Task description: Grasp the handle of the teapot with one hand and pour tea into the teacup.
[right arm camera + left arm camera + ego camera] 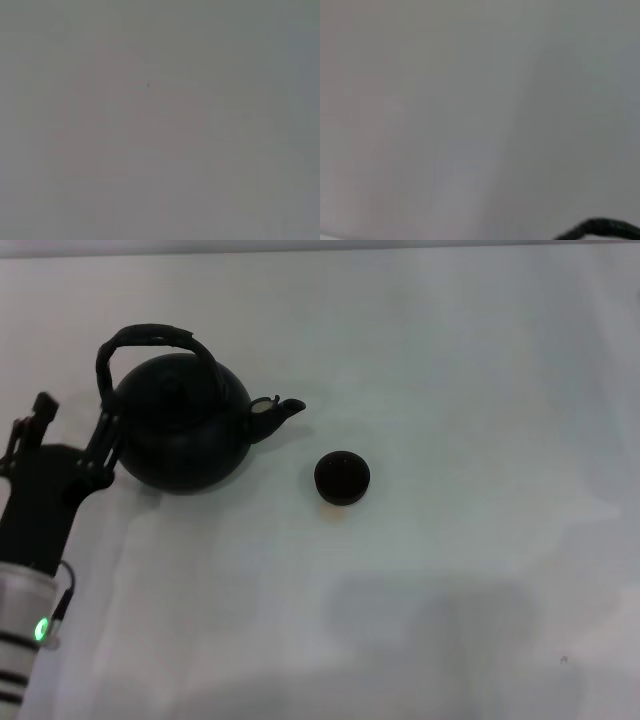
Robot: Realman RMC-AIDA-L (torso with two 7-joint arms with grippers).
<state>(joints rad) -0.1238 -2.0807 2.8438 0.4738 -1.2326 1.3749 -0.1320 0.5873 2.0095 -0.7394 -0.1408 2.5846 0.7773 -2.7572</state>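
In the head view the large round black teapot [185, 425] stands on the white table [450, 570] at the left, its short spout [280, 410] pointing right. The arched handle [145, 337] rises over it, leaning left. A little right of the spout sits the tiny black teacup [342, 477]. My left gripper [75, 425] is at the teapot's left side, open. One of its fingers [106, 435] overlaps the pot in view by the handle's left foot; the other stands clear to the left. A dark curved strip [602, 227] edges the left wrist view. My right gripper is out of view.
The white table stretches bare to the right of and in front of the teacup. The right wrist view shows only plain grey surface.
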